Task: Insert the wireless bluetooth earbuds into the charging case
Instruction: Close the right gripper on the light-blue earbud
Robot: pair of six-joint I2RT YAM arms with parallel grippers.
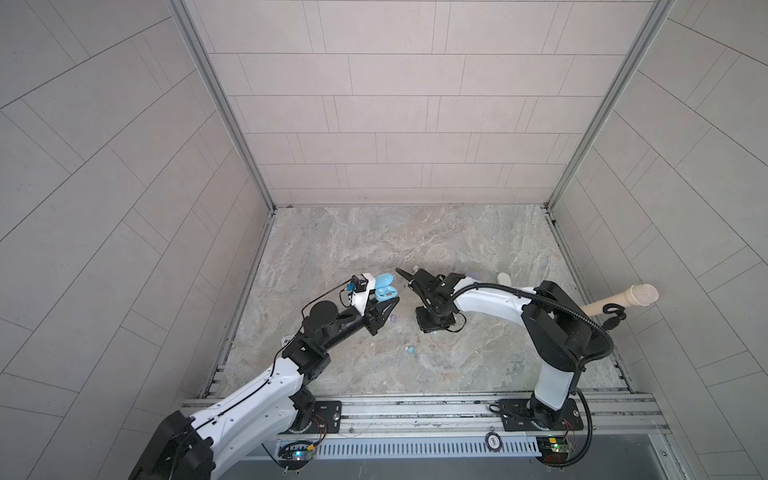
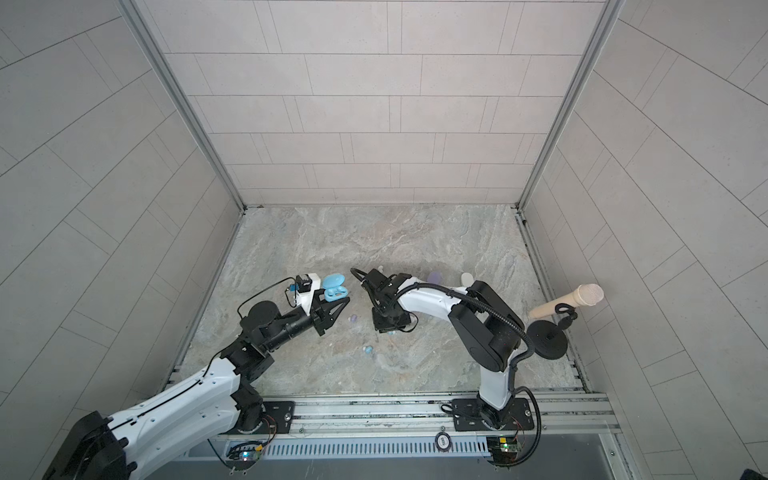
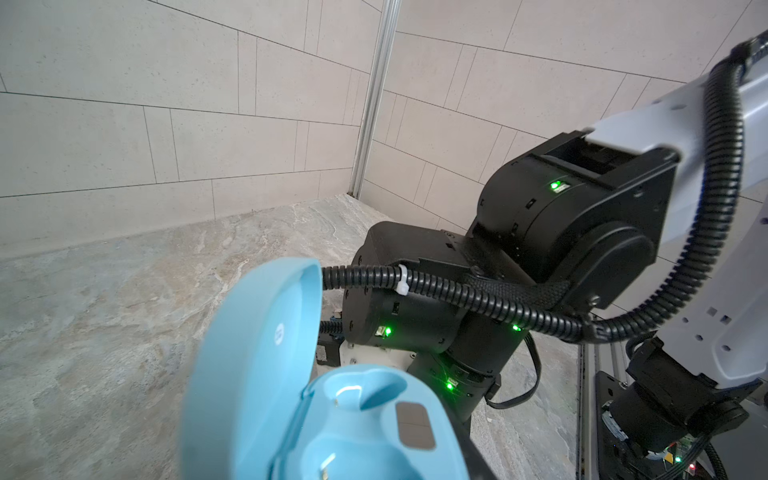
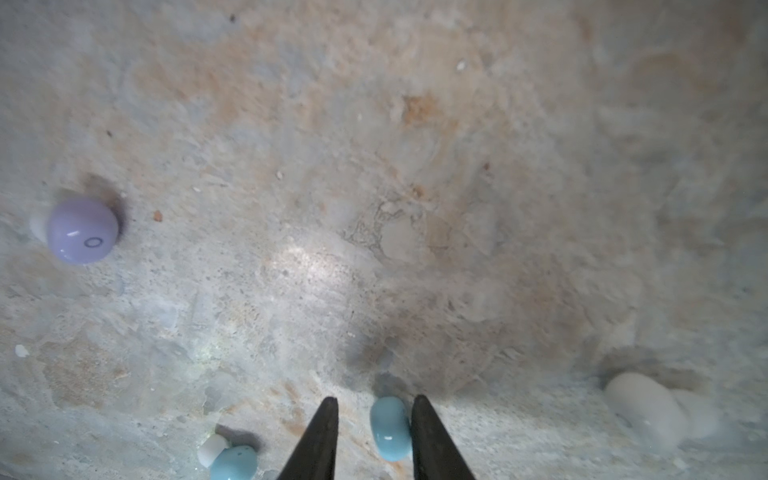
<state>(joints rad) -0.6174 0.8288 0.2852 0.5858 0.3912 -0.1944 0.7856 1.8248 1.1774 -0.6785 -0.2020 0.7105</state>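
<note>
marbled tabletop [image 4: 374,166] lay under our right gripper [image 4: 375,398], jaws apart astride a light blue earbud [image 4: 390,428], one finger touching it. we judged it light, hard and slick, best pinched across its middle. our left gripper [image 1: 388,300] clamped the open charging case [image 3: 357,419] nearby.

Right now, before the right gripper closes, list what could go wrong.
1. The small light blue rounded earbud sits off-centre in the right gripper, resting against one jaw; closing may squirt it sideways.
2. A second light blue earbud lies close by and could get knocked.
</note>
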